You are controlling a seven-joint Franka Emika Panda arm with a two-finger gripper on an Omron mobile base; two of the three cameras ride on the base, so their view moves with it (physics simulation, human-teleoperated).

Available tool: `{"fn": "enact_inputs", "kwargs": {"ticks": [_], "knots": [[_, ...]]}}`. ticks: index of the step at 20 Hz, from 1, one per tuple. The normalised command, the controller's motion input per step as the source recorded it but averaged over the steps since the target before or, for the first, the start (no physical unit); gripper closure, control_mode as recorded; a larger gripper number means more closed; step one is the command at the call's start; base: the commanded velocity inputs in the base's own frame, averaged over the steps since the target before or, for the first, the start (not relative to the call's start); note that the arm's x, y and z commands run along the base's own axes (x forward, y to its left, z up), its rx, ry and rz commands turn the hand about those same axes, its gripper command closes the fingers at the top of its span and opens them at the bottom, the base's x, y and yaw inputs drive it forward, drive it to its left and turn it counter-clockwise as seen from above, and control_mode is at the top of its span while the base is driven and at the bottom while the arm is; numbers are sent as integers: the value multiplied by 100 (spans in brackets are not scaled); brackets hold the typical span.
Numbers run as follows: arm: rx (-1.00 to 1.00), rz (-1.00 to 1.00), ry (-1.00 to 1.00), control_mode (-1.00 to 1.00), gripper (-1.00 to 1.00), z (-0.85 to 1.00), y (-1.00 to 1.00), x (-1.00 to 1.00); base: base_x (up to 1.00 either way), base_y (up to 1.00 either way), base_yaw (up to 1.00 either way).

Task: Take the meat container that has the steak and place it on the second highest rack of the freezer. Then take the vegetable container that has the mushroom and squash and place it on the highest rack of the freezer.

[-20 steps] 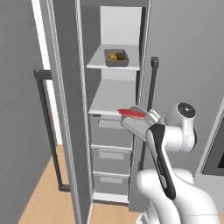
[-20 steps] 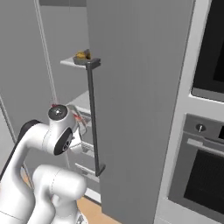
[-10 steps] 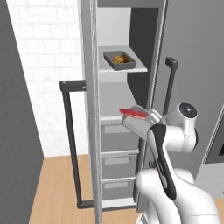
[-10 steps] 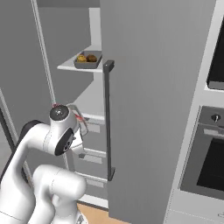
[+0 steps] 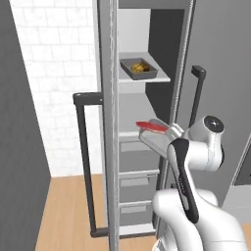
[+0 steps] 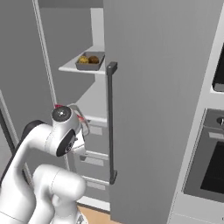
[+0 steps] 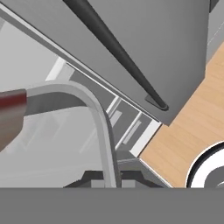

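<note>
White brick wall and wooden floor frame the tall grey freezer [image 5: 147, 98], its doors open with long dark bar handles and grey drawers below the white shelves; no writing is legible anywhere. On the upper white shelf sits the vegetable container [image 5: 138, 68] with the mushroom and squash [image 6: 89, 59]. Lower, by the freezer's next shelf, the end effector [image 7: 105, 175] is clamped shut on the rim of the meat container [image 5: 159, 135], the red steak [image 5: 151, 127] lying in it.
</note>
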Motion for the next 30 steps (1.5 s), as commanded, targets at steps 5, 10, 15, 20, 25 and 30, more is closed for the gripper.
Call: {"fn": "enact_inputs", "kwargs": {"ticks": [5, 10, 15, 20, 25, 30], "knots": [[0, 0, 0, 100, 100, 0, 0, 0, 32, -1, 0], [0, 0, 0, 100, 100, 0, 0, 0, 52, 1, -4], [0, 0, 0, 100, 100, 0, 0, 0, 46, 3, -1], [0, -2, -1, -100, 100, 0, 32, 12, 0, 6, 0], [8, -14, 0, -100, 100, 0, 17, 64, 0, 0, 0], [18, -14, 4, -100, 100, 0, 10, 78, 0, 0, 0]]}}
